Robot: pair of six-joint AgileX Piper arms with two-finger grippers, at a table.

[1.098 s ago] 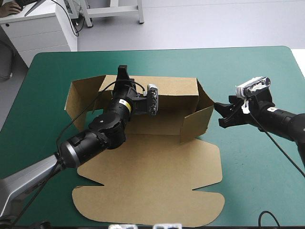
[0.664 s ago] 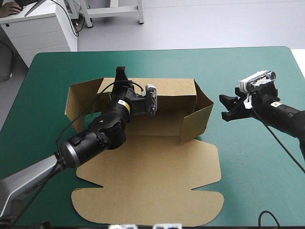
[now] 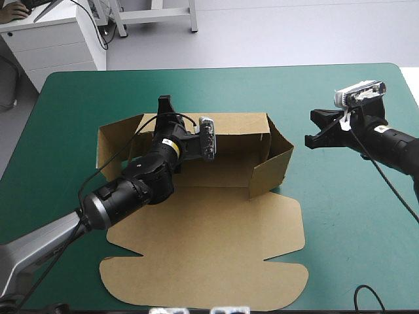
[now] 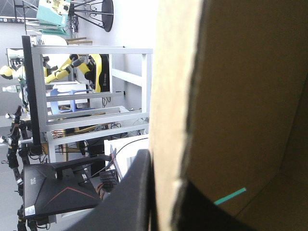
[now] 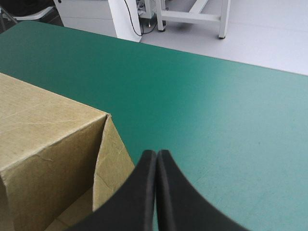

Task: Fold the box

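L pincer (image 3: 165,112) outer finger part-hid behind box (image 3: 236,124) wall, box cropped in wrist views

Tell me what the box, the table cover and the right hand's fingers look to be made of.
Box: brown board, probably cardboard, matte; raw cut edges and creased folds show.
Table cover: teal-green, smooth with a soft sheen, likely a mat or vinyl sheet; can't tell which.
Right hand's fingers: black, smooth, faintly glossy, probably plastic or rubber.

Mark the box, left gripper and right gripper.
box (image 3: 209,242): high view, on the flat lid panel.
left gripper (image 3: 165,104): high view, fingertips pinching the box's far wall.
right gripper (image 5: 157,155): right wrist view, where the shut fingertips meet.
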